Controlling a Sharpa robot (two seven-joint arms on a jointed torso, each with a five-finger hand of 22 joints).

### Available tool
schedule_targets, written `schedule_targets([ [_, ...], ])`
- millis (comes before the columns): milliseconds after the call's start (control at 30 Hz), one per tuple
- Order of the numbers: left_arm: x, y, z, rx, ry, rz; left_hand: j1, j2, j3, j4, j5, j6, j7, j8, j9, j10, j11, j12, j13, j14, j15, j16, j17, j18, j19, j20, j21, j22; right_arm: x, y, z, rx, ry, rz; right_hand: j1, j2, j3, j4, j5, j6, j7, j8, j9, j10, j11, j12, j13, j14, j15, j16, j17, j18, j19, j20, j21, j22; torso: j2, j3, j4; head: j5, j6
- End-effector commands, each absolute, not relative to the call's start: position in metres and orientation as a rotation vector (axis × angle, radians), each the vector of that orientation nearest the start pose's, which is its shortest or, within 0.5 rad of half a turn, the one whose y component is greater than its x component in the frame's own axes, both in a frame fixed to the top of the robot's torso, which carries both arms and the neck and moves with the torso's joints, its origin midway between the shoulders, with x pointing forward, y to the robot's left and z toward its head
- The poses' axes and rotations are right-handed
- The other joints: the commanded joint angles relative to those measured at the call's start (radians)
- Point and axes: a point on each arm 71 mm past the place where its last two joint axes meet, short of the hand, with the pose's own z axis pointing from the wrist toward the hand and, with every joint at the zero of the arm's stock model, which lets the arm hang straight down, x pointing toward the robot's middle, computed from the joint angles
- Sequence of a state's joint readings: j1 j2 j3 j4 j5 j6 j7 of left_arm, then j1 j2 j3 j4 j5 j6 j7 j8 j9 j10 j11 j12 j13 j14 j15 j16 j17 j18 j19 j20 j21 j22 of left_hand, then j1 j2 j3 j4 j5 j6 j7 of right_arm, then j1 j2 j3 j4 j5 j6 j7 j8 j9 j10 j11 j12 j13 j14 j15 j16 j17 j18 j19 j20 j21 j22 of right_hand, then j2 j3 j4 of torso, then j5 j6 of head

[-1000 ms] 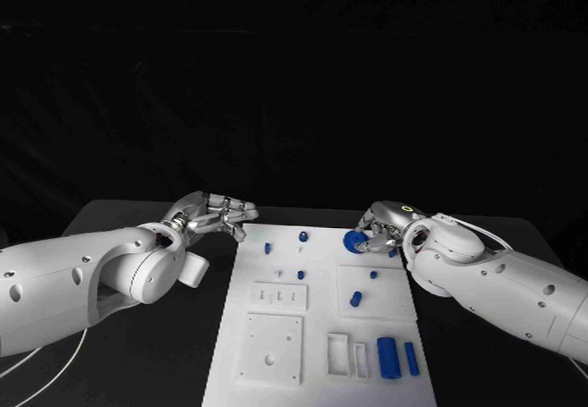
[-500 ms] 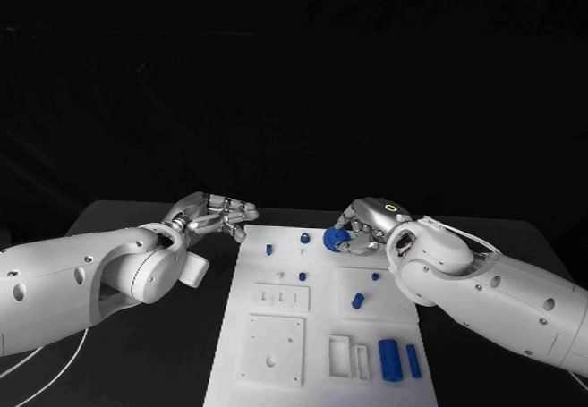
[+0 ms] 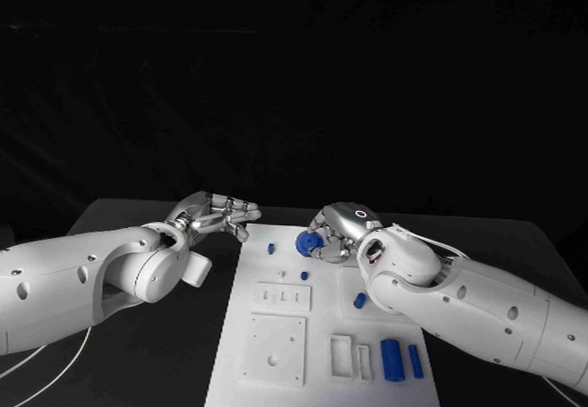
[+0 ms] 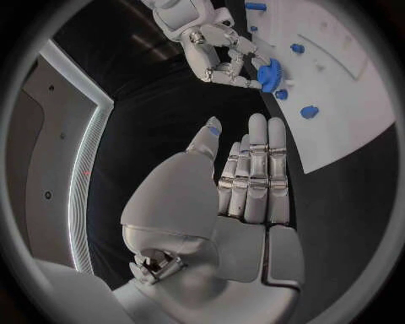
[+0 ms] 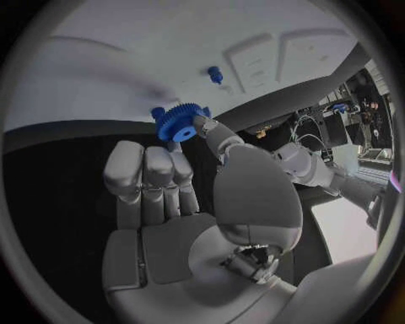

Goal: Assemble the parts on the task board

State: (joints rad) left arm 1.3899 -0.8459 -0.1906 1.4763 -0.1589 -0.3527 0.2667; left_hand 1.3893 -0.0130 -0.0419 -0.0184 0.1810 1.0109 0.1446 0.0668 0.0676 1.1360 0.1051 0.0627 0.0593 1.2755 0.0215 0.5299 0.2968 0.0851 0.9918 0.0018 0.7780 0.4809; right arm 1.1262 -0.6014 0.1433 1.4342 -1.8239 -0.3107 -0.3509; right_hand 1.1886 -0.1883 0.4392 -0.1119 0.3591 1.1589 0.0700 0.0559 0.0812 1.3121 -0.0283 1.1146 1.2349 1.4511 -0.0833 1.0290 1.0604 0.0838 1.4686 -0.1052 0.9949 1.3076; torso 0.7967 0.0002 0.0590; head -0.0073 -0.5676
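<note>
Right hand (image 3: 331, 233) is clamped on a blue gear (image 3: 310, 243), pinched at its toothed rim between thumb and fingertips; the right wrist view shows the bore of the gear left uncovered, a grip that suits lowering it over a post. The gear sits just above the far end of the task board (image 3: 316, 383), a little left of centre in the head view, close beside a small blue peg (image 3: 271, 249) standing near the board's upper left corner. I judge the step in hand to be carrying the gear to a mounting post at that end; whether the gear already touches the board cannot be told.

Left hand (image 3: 217, 214) rests off the board's upper left edge, holding nothing, fingers straight and close together, thumb apart; it appears parked clear of the work.

Lower on the board, two blue cylinders (image 3: 390, 357) lie side by side at lower right next to white recessed trays (image 3: 338, 357), and another blue peg (image 3: 359, 301) stands mid-board, all untouched, so most of the assembly remains.
</note>
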Motion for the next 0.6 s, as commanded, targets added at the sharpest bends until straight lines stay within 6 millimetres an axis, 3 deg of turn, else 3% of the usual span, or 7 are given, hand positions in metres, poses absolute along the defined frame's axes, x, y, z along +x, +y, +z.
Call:
schedule_targets([
  [33, 0.511, 0.223, -0.145, -0.885, 1.534, -1.34, -0.005, -0.004, -0.004, -0.003, -0.004, -0.008, 0.001, -0.004, 0.0, -0.006, 0.0, -0.003, 0.002, -0.004, 0.003, 0.002, -0.002, 0.015, -0.002, 0.006, 0.005, 0.001, 0.508, -0.108, -0.154, -0.261, 1.441, 0.46, 0.003, -0.003, 0.004, 0.002, -0.005, 0.001, 0.003, 0.007, 0.027, 0.005, 0.002, 0.005, 0.0, 0.002, -0.008, -0.006, -0.001, -0.014, 0.06, -0.007, 0.004, 0.125, 0.002, 0.0001, 0.0004, 0.001, -0.001],
  [600, 0.51, 0.219, -0.145, -0.879, 1.543, -1.355, -0.006, -0.002, -0.004, -0.004, -0.005, -0.007, 0.0, -0.004, 0.0, -0.004, 0.0, -0.003, 0.002, -0.005, 0.003, 0.001, -0.002, 0.015, -0.003, 0.006, 0.004, 0.001, 0.516, -0.097, -0.17, -0.28, 1.468, 0.432, 0.004, -0.003, 0.002, 0.007, -0.008, -0.006, 0.005, 0.007, 0.021, 0.004, 0.003, 0.004, 0.0, 0.002, -0.007, -0.009, -0.004, -0.013, 0.061, -0.007, 0.005, 0.126, 0.0, 0.0024, -0.0036, 0.006, -0.005],
])
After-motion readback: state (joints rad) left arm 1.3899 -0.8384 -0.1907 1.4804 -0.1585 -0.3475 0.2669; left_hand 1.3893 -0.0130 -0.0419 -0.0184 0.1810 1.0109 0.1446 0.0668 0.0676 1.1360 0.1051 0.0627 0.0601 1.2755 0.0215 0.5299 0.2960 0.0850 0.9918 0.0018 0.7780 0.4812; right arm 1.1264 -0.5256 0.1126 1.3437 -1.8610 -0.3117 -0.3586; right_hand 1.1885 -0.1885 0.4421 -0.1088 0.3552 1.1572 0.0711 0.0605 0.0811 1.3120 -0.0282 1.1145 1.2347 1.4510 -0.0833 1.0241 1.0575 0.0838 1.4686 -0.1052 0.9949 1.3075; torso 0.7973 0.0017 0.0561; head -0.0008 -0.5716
